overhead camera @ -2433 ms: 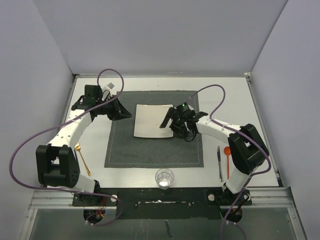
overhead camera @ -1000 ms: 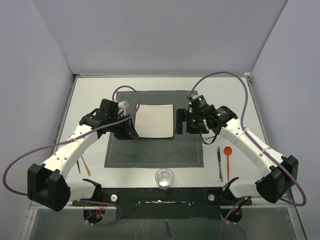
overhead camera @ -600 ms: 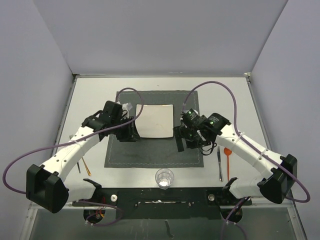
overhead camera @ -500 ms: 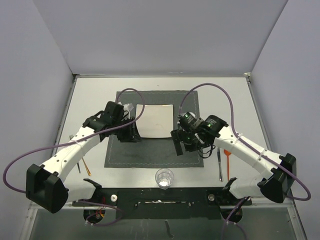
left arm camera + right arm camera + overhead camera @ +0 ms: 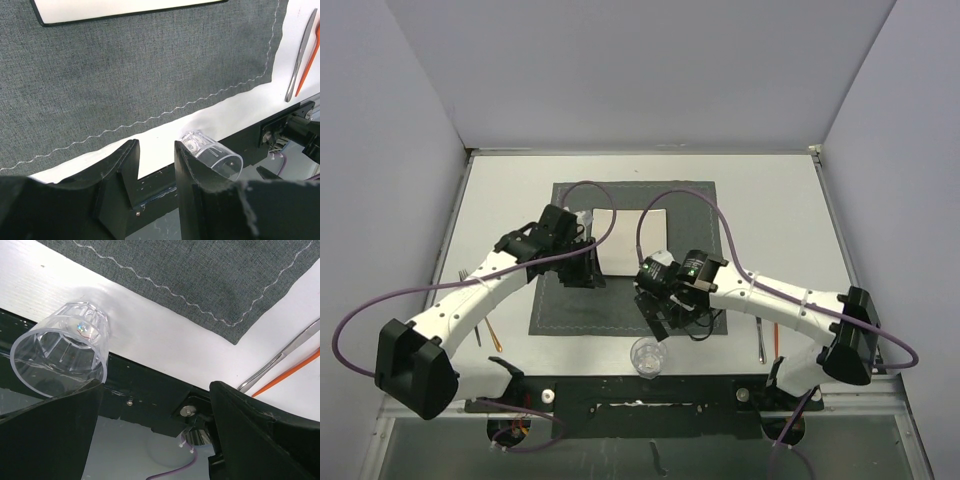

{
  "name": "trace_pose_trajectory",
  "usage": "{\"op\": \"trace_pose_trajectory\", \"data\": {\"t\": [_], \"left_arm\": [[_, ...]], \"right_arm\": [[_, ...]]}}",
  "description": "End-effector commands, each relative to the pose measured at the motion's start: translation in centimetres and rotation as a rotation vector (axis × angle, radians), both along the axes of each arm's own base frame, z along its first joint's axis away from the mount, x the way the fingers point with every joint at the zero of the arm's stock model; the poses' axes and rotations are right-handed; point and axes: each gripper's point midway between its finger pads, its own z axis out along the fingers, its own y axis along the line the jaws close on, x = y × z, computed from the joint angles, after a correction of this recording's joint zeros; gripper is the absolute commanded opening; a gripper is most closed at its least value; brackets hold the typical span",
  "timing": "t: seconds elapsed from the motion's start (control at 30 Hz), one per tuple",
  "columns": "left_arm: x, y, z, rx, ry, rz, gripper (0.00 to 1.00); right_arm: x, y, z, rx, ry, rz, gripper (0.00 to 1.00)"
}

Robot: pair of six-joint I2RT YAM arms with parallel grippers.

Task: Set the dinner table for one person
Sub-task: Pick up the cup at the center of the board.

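Observation:
The dinner table (image 5: 770, 220) is a white top with a black front rail (image 5: 640, 385). A dark grey placemat (image 5: 620, 295) lies on it with a white square plate (image 5: 625, 240) at its far part. A clear glass (image 5: 648, 354) stands upright at the near edge, just off the mat. My right gripper (image 5: 656, 312) hovers wide open and empty just behind the glass; in the right wrist view the glass (image 5: 65, 347) is beside my left finger (image 5: 55, 430). My left gripper (image 5: 586, 268) is open and empty over the mat at the plate's near left corner.
A metal knife (image 5: 760, 342) and an orange spoon (image 5: 776, 340) lie right of the mat; both show in the right wrist view, knife (image 5: 280, 362) and spoon (image 5: 295, 371). A gold utensil (image 5: 492, 335) and a fork (image 5: 476, 330) lie at the left. Grey walls surround the table.
My right gripper has left the plate's right edge and moved toward the near edge, to just behind the glass. My left gripper has moved toward the near edge and slightly right, to the plate's near left corner.

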Motion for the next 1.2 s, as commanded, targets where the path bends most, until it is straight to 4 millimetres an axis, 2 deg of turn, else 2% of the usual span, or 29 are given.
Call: {"op": "trace_pose_trajectory", "data": {"t": [0.0, 0.4, 0.7, 1.17], "left_arm": [[1.2, -0.8, 1.5, -0.014, -0.046, 0.014, 0.33], [0.9, -0.5, 0.6, 0.005, -0.032, 0.032, 0.33], [0.7, -0.5, 0.1, 0.006, -0.022, 0.03, 0.33], [0.5, -0.1, -0.1, 0.014, -0.022, 0.04, 0.33]], "right_arm": [[0.4, 0.0, 0.9, -0.043, -0.057, 0.005, 0.91], [0.0, 0.1, 0.2, -0.081, -0.028, 0.045, 0.92], [-1.3, 2.8, -0.3, 0.034, 0.024, 0.06, 0.92], [-2.5, 3.9, -1.2, 0.026, 0.06, 0.083, 0.92]]}}
